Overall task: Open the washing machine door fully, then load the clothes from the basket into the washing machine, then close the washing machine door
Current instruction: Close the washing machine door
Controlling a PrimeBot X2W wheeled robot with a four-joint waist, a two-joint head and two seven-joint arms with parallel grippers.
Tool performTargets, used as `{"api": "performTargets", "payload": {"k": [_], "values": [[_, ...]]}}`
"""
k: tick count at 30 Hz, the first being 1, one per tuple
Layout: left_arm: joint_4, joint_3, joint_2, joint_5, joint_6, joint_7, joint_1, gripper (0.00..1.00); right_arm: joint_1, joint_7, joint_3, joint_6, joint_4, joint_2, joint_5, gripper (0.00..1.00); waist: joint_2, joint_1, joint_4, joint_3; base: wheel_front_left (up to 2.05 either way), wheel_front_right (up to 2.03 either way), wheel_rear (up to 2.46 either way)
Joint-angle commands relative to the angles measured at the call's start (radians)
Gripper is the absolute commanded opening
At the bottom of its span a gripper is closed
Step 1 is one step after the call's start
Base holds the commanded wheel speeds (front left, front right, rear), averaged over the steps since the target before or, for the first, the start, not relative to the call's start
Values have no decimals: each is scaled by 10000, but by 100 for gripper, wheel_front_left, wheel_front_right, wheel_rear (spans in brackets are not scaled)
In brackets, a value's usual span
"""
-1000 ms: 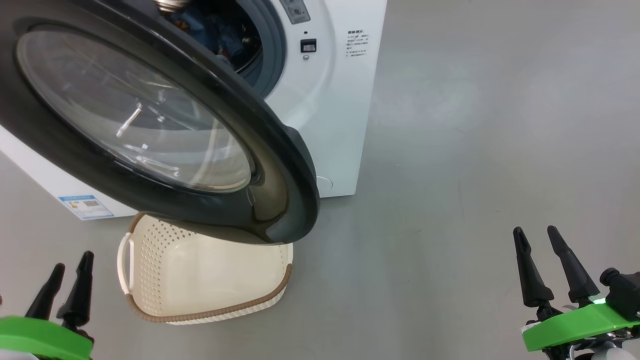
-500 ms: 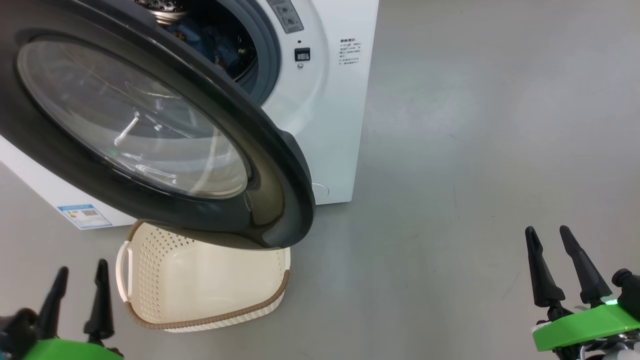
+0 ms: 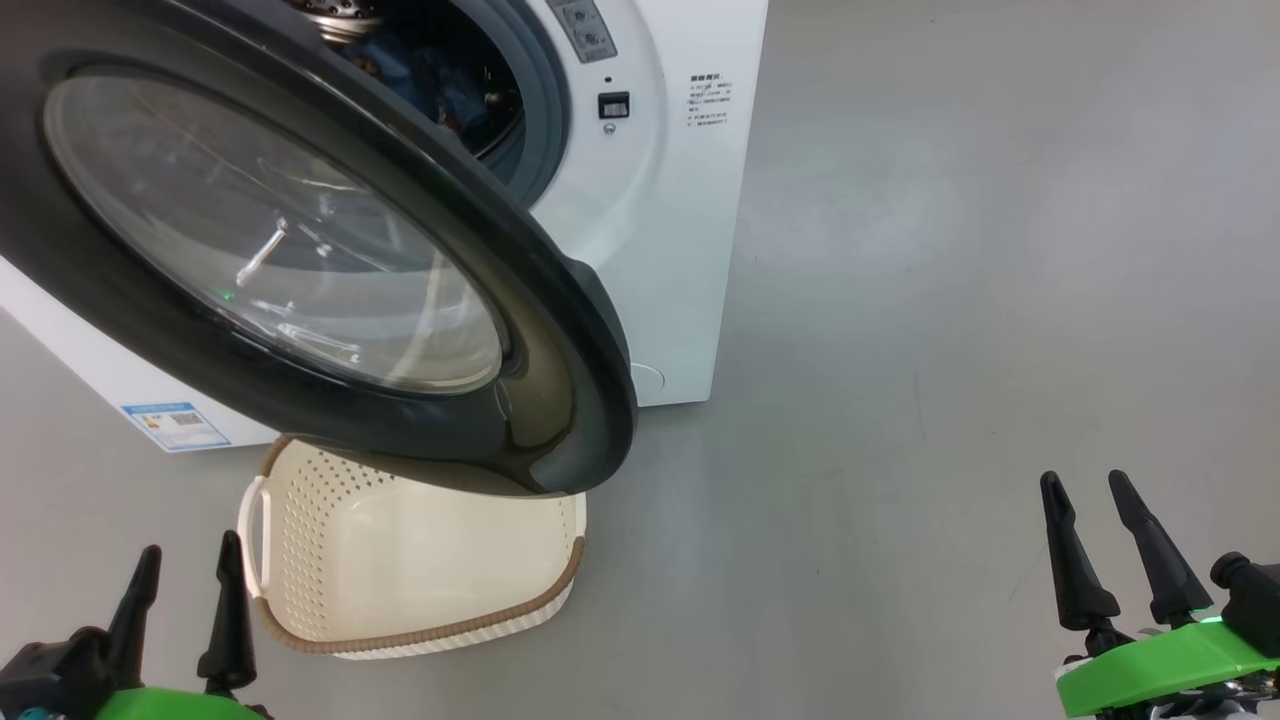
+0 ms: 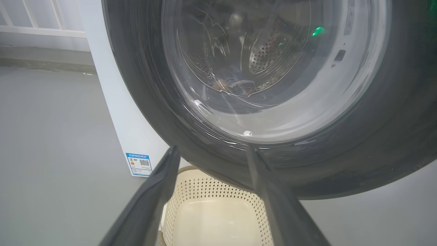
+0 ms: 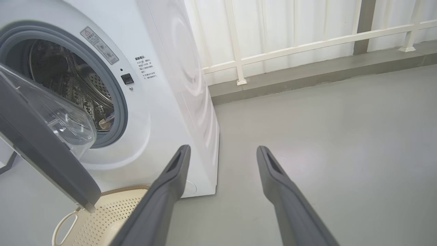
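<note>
The white washing machine (image 3: pixel 660 230) stands at the top left, its black round door (image 3: pixel 540 330) swung open over the basket (image 3: pixel 430 632). Blue clothes (image 3: pixel 440 85) lie inside the drum, also seen through the door glass as clothes (image 4: pixel 235 80). The part of the cream basket that shows holds nothing; its far end is hidden under the door. My left gripper (image 3: pixel 190 545) is open at the lower left, beside the basket's handle. My right gripper (image 3: pixel 1083 478) is open over bare floor at the lower right. The left wrist view has the left gripper (image 4: pixel 212 150) pointing at the door (image 4: pixel 375 136).
Grey floor (image 3: pixel 950 300) spreads to the right of the machine. A white railing (image 5: pixel 290 51) and a low kerb run behind it. A blue sticker (image 3: pixel 175 425) sits low on the machine's front. The open door overhangs the basket (image 5: pixel 112 212).
The head camera has shifted a little. My left gripper has moved right, closer to the basket's handle, and the right one sits slightly lower. Door and basket have not moved.
</note>
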Motion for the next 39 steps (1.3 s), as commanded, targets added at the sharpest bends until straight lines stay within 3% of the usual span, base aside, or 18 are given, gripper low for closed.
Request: {"api": "performTargets", "payload": {"k": [1,13,14,16,17,30,39], "values": [[-177,344,213,100,-15,-64,-129,100,79,-48,238,16,-198,-135,-40,100,0,0,7,-3,0,0,0],[-145,361,122,139,-15,-64,-187,100,-43,-48,343,16,-183,-70,1,100,0,0,136,-49,0,0,0],[-146,392,93,141,-15,-64,-176,100,-71,-48,386,16,-179,-40,35,84,0,0,156,-68,0,0,0],[-162,492,24,150,-15,-64,-161,100,-172,-48,506,16,-199,4,107,19,0,0,205,-78,0,0,0],[-167,473,9,172,-15,-64,-156,100,-246,-48,558,16,-225,33,146,0,0,0,254,-84,0,0,0],[-484,486,-138,306,-15,-64,-106,100,-2181,-48,1774,16,-1740,-5,230,0,0,0,862,-225,0,0,0],[-711,366,-285,415,-15,-64,-27,100,-3292,-48,3357,16,-3054,214,340,0,0,0,1198,-367,0,0,0]]}}
